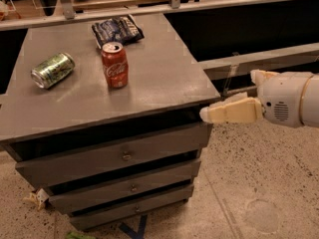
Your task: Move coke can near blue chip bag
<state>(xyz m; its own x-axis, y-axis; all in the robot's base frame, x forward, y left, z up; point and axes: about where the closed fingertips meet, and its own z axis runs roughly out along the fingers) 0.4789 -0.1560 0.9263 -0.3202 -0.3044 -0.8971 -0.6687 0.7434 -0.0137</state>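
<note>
And there stood the small red aluminium coke can (114, 64) with white script and a silver top, upright near the middle of the flat grey worktop (164, 78). At its 12 o'clock lay the dark blue glossy chip bag (117, 30) with white lettering, flat and wrinkled, up by the worktop's far edge. The bag sat just behind the can, and whether the two touched could not be told from this angle.

Out at the can's 9 o'clock, a green patterned soda can (52, 70) lay on its side, well apart from it, with its silver end toward 8 o'clock.

The cream-coloured gripper (230, 111) hung off the worktop altogether, at the coke can's 4 o'clock, just beside the front right corner and a little way above the worktop's height. It pointed toward 9 o'clock, with the rounded white arm housing (289, 99) behind it at 3 o'clock. It held nothing, and it was fully open. The red can was well apart from it.

Below the worktop were three grey drawers (124, 156), stacked one over another, each with a small round knob. The speckled floor (259, 183) spread beneath, with a blue mark (133, 228) at 6 o'clock under the lowest drawer.
</note>
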